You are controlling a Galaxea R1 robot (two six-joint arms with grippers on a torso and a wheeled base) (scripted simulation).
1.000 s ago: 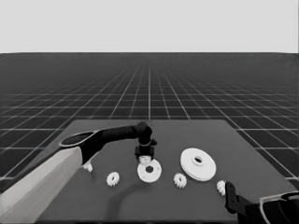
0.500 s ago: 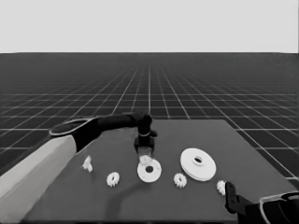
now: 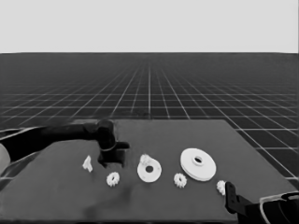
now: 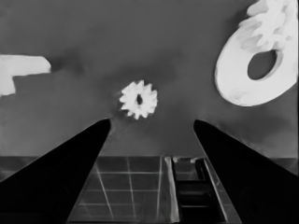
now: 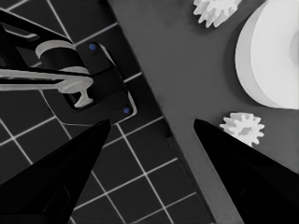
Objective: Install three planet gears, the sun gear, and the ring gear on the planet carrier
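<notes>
Table (image 3: 154, 196): dark, holds every white part, all apart from each other except 1 gear on the smaller round part.
Larger round part (image 3: 198, 164): right of centre, flat on the table, raised middle with a small hole, nothing on it.
Smaller round part (image 3: 149, 169): at the centre, lying flat, dark middle hole open.
What it carries: 1 gear (image 3: 145, 159) sits on its far edge; no other gear is on it. 3 gears and the larger round part appear not yet installed.
Left arm (image 3: 51, 137): reaches in from the left over the table's left half.
Left gripper (image 3: 111, 158): fingers spread wide and holding nothing, hanging above a loose gear (image 4: 138, 99) that shows between the finger tips in the left wrist view.
Right gripper (image 3: 231, 196): parked at the lower right corner, fingers apart and empty.
Loose gears: 1 under the left gripper (image 3: 113, 178); 1 between the 2 round parts (image 3: 180, 180); 1 near the right gripper (image 3: 221, 186).
Thin white piece (image 3: 87, 163): left of the left gripper, apart from the gear.
Risk 1: likely next is a pick of the gear below; an off-centre close could flick so small a gear away.
Risk 2: a tilted grasp could stop the gear from seating beside the one already placed.
Risk 3: bumping the smaller round part could shift the seated gear.
</notes>
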